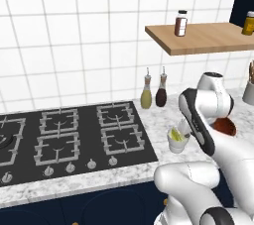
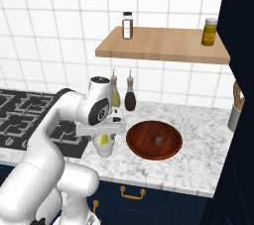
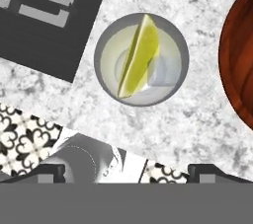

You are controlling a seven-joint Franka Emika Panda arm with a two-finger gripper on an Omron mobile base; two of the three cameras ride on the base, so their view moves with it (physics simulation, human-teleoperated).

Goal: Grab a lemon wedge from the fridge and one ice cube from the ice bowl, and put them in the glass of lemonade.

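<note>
Lemon wedge [image 3: 139, 56] lies in the glass of lemonade [image 3: 141, 60] beneath the open hand [image 3: 127, 169].

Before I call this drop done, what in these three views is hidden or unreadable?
- Glass of lemonade: in the left base view the arm covers its right side; in the right base view the hand hides its top.
- Ice bowl: left base view shows just a sliver behind the arm; hand view cuts it at the right edge.
- Pale block beside the lemon wedge in the glass: too faint to confirm as ice.
- Fingers: tips alone at the hand view's bottom.
</note>
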